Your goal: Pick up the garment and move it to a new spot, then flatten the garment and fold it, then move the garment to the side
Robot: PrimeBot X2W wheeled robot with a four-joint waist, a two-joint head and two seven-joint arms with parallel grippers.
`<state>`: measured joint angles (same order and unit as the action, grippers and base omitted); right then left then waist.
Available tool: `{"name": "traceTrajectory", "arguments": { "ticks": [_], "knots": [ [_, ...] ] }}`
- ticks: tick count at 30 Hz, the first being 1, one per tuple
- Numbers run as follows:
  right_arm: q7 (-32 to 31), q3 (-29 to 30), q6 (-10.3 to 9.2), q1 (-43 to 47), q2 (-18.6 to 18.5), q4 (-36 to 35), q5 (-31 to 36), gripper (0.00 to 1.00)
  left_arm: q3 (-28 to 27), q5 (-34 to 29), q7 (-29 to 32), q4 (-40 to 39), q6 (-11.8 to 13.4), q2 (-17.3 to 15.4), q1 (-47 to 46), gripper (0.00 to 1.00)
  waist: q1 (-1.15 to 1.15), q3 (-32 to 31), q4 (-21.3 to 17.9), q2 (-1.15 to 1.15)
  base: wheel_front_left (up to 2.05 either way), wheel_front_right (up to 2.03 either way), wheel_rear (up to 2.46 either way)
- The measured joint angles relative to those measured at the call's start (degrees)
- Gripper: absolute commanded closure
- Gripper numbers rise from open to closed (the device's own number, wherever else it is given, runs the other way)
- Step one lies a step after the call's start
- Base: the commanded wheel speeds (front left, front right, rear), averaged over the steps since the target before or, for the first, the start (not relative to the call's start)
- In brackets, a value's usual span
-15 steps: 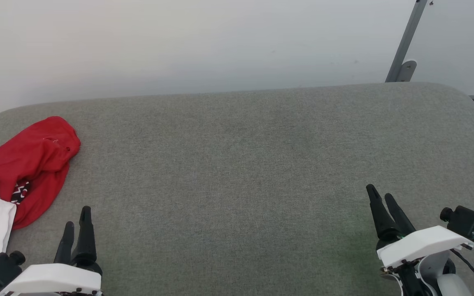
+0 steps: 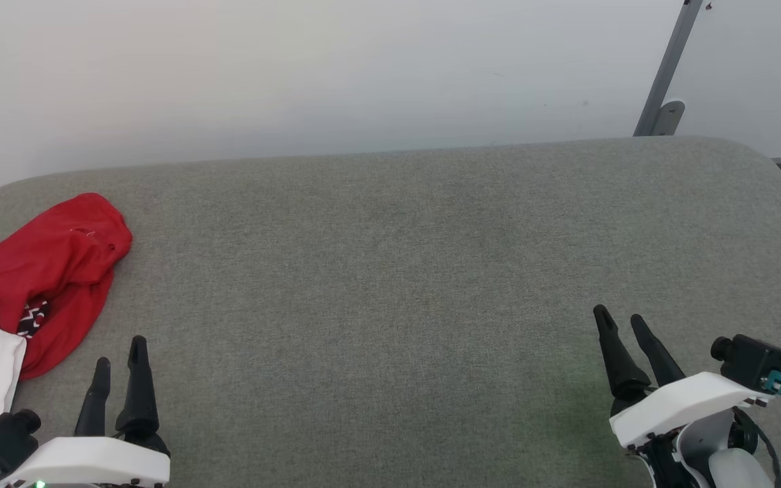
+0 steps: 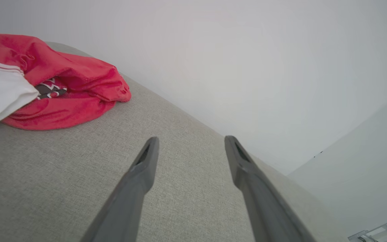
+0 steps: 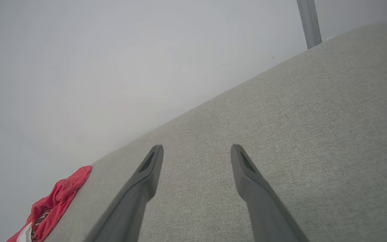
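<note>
**Left claw has the short reach**

There's the crumpled red jersey T-shirt with white sleeve (image 2: 45,271), bunched at the left edge of the grey fabric-topped counter (image 2: 390,271), at about eleven o'clock from the left claw (image 2: 119,352) and near it. The heap runs seven to one o'clock. Both claws gape, empty. The right claw (image 2: 619,315) sits well apart, out at three o'clock, so I'd back the left one

Grey fabric surface (image 2: 390,271); crumpled garment (image 2: 45,271) at left edge.
</note>
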<state>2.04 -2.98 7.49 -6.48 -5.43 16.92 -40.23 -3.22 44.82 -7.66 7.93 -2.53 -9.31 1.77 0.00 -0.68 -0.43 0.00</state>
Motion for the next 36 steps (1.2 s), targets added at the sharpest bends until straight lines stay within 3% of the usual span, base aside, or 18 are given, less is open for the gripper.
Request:
{"name": "traceTrajectory", "arguments": {
  "ticks": [36],
  "knots": [
    [2.53, -2.21, 0.00, -0.61, -0.29, -0.87, 16.89, 0.00, 0.77, -15.83, -4.56, -1.99, -0.41, -2.20, 2.14, 0.00, 0.00, -0.25, -0.48, 0.00, 0.00, 0.00, 0.00]
  ]
}}
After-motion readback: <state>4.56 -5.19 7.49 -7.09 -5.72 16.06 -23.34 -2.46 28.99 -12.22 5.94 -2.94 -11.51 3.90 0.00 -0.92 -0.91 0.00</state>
